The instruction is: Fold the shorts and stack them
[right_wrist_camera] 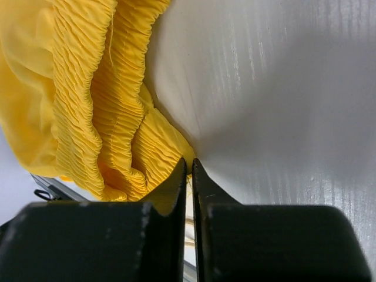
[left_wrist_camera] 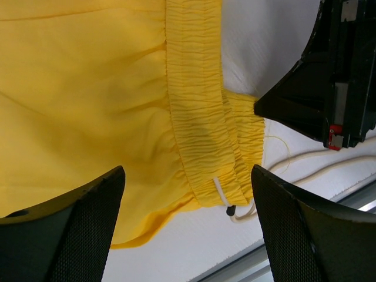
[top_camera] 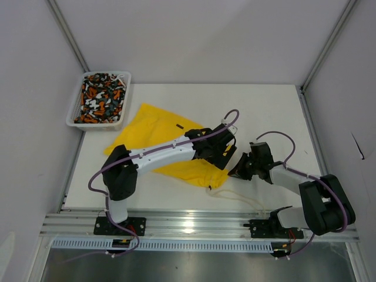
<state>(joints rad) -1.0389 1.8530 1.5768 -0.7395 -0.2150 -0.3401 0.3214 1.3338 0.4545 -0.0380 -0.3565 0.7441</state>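
One white worktop [top_camera: 264, 117], boxed in by pale grey wall panels on aluminium posts. The yellow shorts [top_camera: 147, 126] lie spread flat on it, and I'm taking them as my reference. A slotted metal rail [top_camera: 194, 222] runs along the near edge, beyond their waistband end. The waistband [left_wrist_camera: 194, 106] is gathered, and the pale drawstring [top_camera: 235, 197] trails off it onto bare worktop toward the rail.

In the way: the left arm [top_camera: 164, 154] lies right across the yellow shorts in the top view and hides their middle.

- **Left hand** [left_wrist_camera: 188, 176]: hovers over the waistband, fingers wide, nothing between them.
- **Right hand** [right_wrist_camera: 189, 161]: comes in at the waistband's free end, fingers pressed nearly together. The tips are on the bunched elastic edge, and it looks like a pinch on the fabric.

The white mesh basket [top_camera: 75, 111] sits at the yellow shorts' far corner, just beside or touching; I can't tell which. Inside it are the patterned shorts [top_camera: 101, 97], crumpled and filling it.
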